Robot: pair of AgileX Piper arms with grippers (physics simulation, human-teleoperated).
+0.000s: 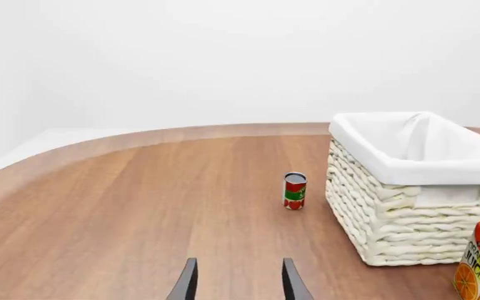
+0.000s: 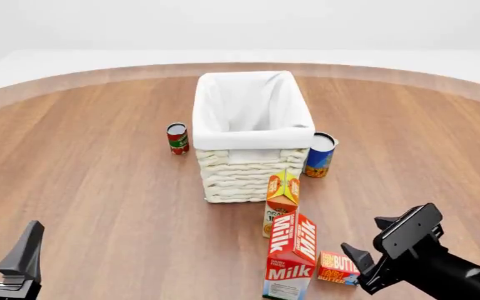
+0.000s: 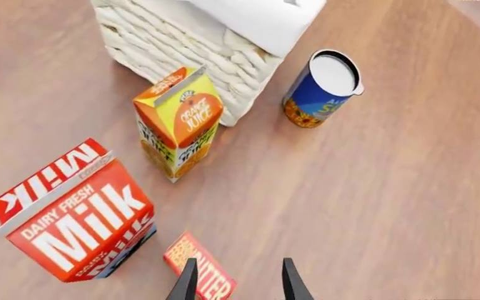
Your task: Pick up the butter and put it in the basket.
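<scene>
The butter (image 2: 337, 267) is a small flat red-orange box lying on the table right of the milk carton, near the front edge; the right wrist view shows it (image 3: 200, 270) just past the fingertips, partly under one finger. My right gripper (image 2: 364, 235) is open and empty, hovering just right of and above the butter; it also shows in its wrist view (image 3: 238, 278). The cream woven basket (image 2: 244, 178) with white lining stands mid-table and shows in the left wrist view (image 1: 390, 219). My left gripper (image 2: 2, 245) is open and empty at the front left, far from the butter (image 1: 240, 280).
A red Milk carton (image 2: 290, 257) stands just left of the butter. An orange juice carton (image 2: 282, 199) stands between it and the basket. A blue can (image 2: 320, 154) is right of the basket and a red can (image 2: 177, 138) is left of it.
</scene>
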